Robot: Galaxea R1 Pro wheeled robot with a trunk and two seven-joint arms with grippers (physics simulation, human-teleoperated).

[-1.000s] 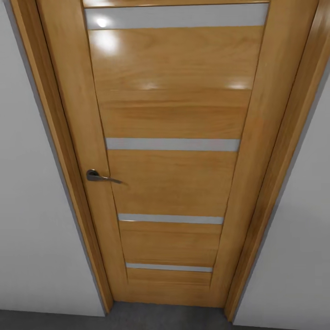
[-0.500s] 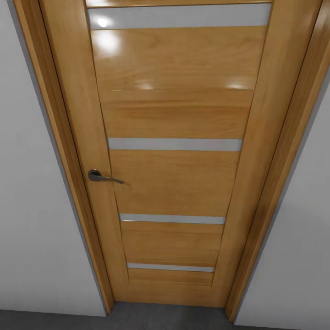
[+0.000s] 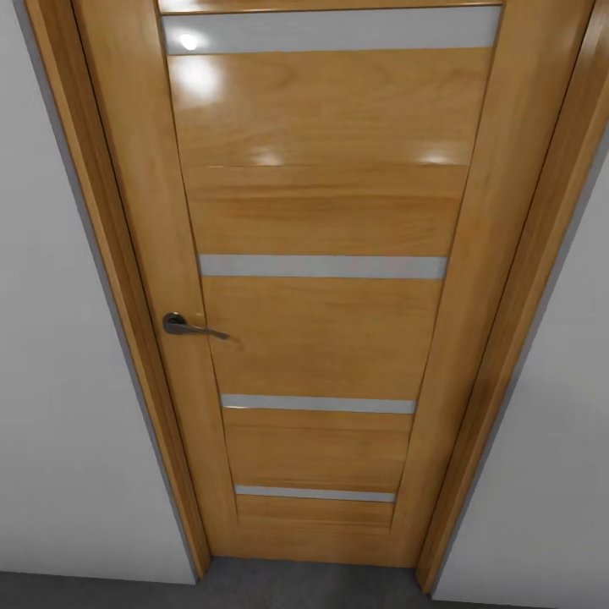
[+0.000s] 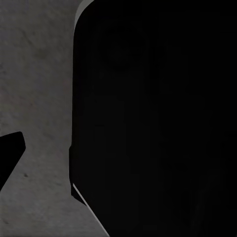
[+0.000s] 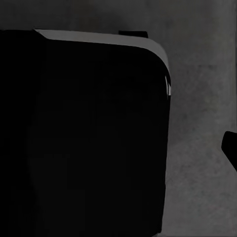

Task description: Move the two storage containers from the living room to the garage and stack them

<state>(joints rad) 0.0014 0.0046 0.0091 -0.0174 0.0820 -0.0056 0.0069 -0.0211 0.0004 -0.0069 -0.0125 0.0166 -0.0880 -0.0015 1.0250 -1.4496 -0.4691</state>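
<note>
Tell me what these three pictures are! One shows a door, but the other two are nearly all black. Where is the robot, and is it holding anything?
The pictures come from cameras on a robot with wheels and two arms, inside a computer simulation, so you see what the robot sees.

The big picture is from its head camera. It faces a shut wooden door with pale stripes and a metal handle on its left side. White walls stand on both sides, and a strip of grey floor runs below.

The other two pictures come from cameras on its wrists. Each one has a big black shape close in front, too dark to tell what it is, with grey speckled floor beside it. The same goes for the right wrist picture.

I cannot see the fingers clearly, so I cannot say if they hold anything.
</note>
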